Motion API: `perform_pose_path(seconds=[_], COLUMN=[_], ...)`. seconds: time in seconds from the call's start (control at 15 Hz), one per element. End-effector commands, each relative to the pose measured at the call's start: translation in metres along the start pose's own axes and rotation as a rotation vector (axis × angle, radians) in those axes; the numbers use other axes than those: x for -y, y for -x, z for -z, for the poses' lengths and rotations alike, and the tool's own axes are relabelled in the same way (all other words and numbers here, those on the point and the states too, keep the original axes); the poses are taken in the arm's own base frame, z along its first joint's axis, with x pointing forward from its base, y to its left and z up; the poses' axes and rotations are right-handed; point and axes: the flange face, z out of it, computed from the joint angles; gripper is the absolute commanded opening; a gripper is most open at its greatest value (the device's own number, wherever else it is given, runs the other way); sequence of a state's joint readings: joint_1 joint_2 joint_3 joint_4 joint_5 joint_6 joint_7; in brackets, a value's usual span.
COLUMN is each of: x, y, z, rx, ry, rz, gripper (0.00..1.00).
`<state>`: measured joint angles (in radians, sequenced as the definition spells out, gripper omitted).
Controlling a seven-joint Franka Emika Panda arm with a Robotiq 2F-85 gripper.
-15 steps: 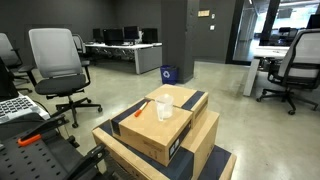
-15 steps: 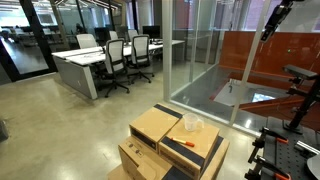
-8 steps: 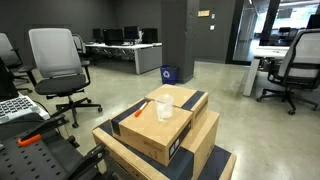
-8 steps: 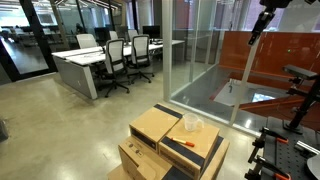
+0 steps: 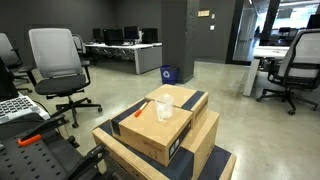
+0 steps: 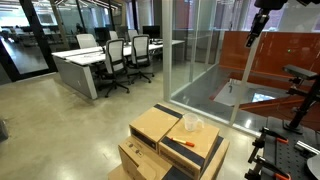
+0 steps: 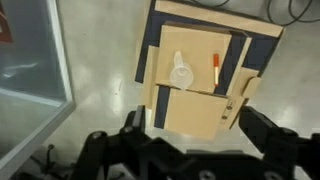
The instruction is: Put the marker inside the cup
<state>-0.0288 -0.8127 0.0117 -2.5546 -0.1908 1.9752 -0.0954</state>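
- At the bottom edge of the wrist view, the black Robotiq gripper looks down from high above the stack. Its dark fingers are spread wide apart and hold nothing.
- In an exterior view the dark robot arm comes in at the upper right corner, well above the boxes.
- The work surface is a stack of brown cardboard boxes. They are flat-topped and matte, with dark tape along the edges.
- The slim orange-red marker lies flat on the top box. In the wrist view it sits in the upper middle of the frame, right of the cup and clear of it.
- The clear plastic cup stands upright on the same box top, near its centre.
- Around the stack the polished concrete floor is pale grey and glossy.
- At the left of the frame stands a grey mesh-back office chair on castors.
- Farther back are a small blue bin and a dark square pillar.
- In an exterior view, glass partition walls and white desks ringed by chairs fill the upper left.
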Motion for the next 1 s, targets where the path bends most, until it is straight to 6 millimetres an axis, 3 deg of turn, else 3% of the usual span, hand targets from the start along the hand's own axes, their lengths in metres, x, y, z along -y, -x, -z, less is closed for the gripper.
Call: perform_pose_path(seconds=[0.0,0.67,0.93], x=[0.001,0.006,0.009], y=[-0.003,-0.008,0.002], z=[-0.003,-0.023,-0.028], rx=[0.008,0.053,0.064], ry=[-0.003,-0.012,-0.019], rz=[0.068,0.056,0.072], gripper=[1.00,1.00,1.00])
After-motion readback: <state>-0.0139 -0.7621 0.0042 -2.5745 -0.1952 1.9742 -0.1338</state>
